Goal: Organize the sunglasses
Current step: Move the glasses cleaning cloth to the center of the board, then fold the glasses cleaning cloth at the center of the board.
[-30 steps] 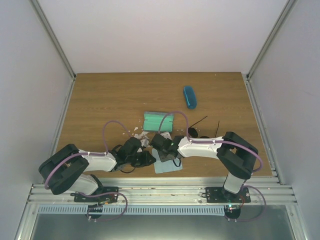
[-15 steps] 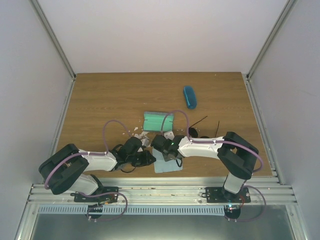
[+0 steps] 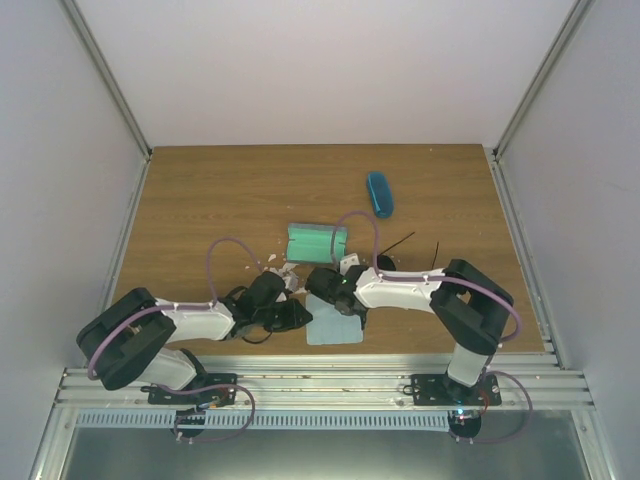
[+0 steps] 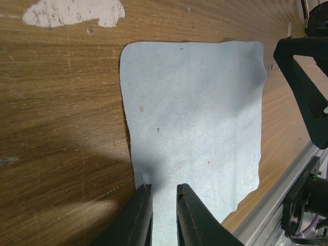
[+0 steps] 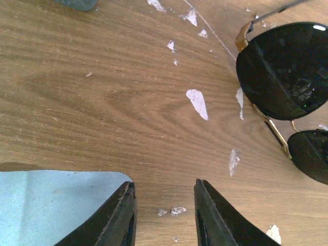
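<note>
Blue cloth (image 4: 195,128) lies near the sunglasses (image 5: 287,72), apart.

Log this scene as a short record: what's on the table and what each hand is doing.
table: worn wood
cloth: pale blue, flat, by near edge
sunglasses: dark lenses, gold frame, on the wood, untouched
blue oval case: far side
teal rectangular case: mid-table
left hand: over cloth, slightly open, empty
right hand: open, empty, at cloth corner
</note>
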Robot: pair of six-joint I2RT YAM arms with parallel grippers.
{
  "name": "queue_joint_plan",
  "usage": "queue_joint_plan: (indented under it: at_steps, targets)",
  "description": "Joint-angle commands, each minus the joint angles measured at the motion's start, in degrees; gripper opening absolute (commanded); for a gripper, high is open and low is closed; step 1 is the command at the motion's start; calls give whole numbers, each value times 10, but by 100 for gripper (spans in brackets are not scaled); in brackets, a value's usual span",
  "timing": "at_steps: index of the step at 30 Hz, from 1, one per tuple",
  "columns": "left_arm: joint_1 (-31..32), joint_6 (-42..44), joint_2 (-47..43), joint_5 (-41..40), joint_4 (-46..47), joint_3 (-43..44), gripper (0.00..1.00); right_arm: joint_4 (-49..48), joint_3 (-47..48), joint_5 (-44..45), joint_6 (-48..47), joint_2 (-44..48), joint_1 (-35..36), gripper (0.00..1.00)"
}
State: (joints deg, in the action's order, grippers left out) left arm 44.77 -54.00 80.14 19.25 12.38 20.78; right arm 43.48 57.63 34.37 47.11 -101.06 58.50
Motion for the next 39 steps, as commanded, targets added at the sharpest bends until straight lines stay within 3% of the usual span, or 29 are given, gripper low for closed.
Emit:
queue_joint_plan:
  at_steps: [1, 6, 11, 17, 25, 34, 39]
  targets:
    - [3, 11, -17, -14, -16, 17, 17, 15, 9, 22, 21, 32, -1, 38]
    - [3, 23, -22, -18, -22, 33, 18, -42, -30, -93, -20, 101, -2, 40]
    - [3, 49, -3, -37, -25, 62, 17, -114, -92, -219, -23, 141, -2, 27]
    - [3, 88, 45, -79, -41, 110, 16, -131, -110, -213, -8, 121, -10, 17]
    - [3, 102, 105, -120, -92, 140, 15, -158, -121, -206, -16, 127, -43, 17]
    - [2, 111, 105, -186, -148, 153, 15, -215, -144, -269, -74, 132, -109, 17]
    - [1, 124, 109, -188, -166, 183, 15, -182, -128, -227, -78, 116, -114, 17]
